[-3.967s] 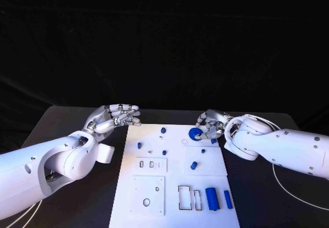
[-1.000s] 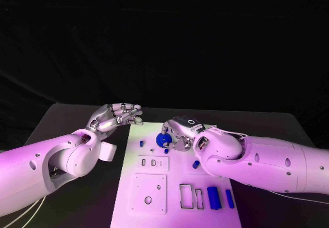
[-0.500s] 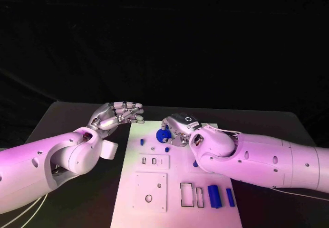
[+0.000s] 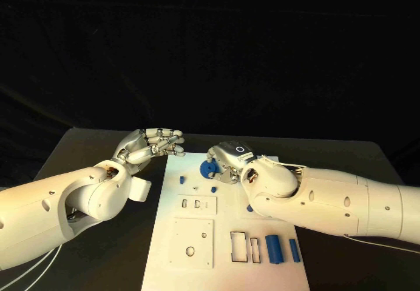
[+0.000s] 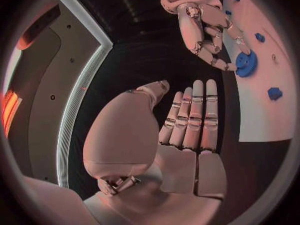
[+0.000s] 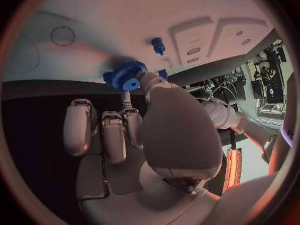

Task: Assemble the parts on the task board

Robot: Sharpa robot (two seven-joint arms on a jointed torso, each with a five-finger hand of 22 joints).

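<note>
Right robot hand (image 4: 229, 162) pinches a blue gear (image 4: 209, 169) between thumb and fingers, over the far part of the white board (image 4: 175, 260). Left robot hand (image 4: 150, 147) hangs over the surface (image 4: 87, 151) just left of the board's far-left corner, fingers nearly straight, holding nothing. 2 blue bars (image 4: 280, 249) lie near-right on the board.

Gear (image 4: 210, 169) above task board (image 4: 197, 242)
</note>
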